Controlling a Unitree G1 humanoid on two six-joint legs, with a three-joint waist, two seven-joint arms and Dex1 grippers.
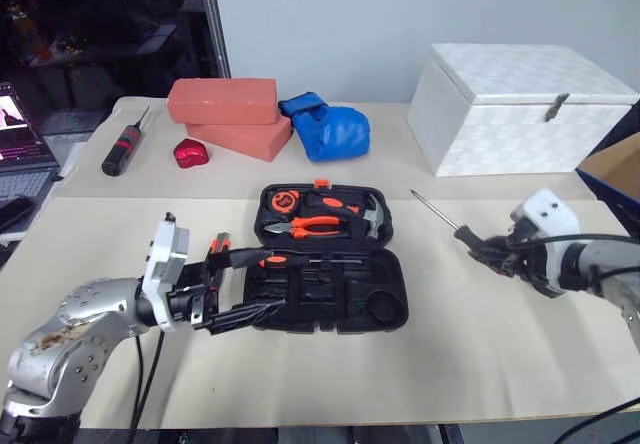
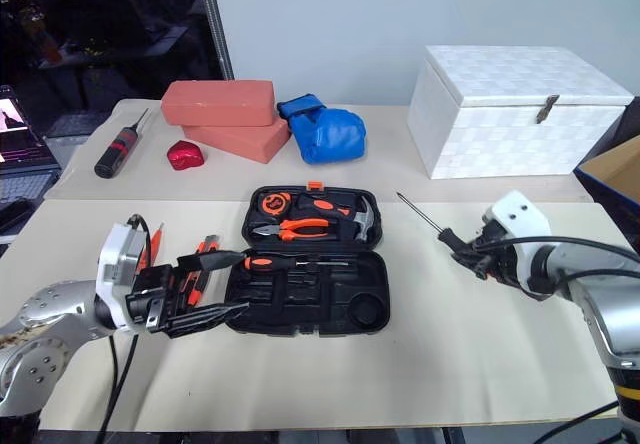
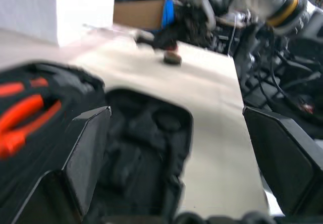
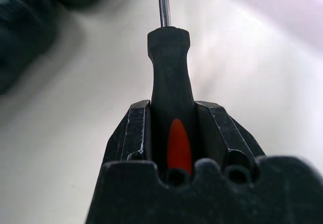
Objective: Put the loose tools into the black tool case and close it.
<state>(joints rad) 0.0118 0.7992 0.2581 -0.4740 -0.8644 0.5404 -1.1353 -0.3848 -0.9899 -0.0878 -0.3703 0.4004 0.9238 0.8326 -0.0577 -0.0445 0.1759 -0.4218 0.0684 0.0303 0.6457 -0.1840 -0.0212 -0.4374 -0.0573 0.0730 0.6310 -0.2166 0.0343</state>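
Note:
The black tool case point(image 1: 382, 309) lies open in the middle of the table. Its far half holds orange-handled pliers point(image 1: 315, 224), a hammer and a tape measure. An orange-and-black screwdriver point(image 1: 292, 260) lies across the hinge line. My left gripper point(image 1: 243, 286) hangs open at the case's left edge, with nothing between its fingers point(image 3: 87, 151). Beside it lie loose tools: an orange-black utility knife point(image 2: 204, 264) and a small orange screwdriver point(image 2: 151, 244). Right of the case, my right gripper point(image 4: 170, 108) is shut on the black handle of a steel-shaft screwdriver point(image 1: 440, 214), held off the table with its tip pointing away.
A white box point(image 1: 520, 109) stands at the back right, a cardboard box point(image 1: 618, 164) at the right edge. Two red bricks point(image 1: 225, 114), a blue glove point(image 1: 328, 130), a small red object point(image 1: 190, 152) and a black-and-red screwdriver point(image 1: 124, 147) lie at the back left.

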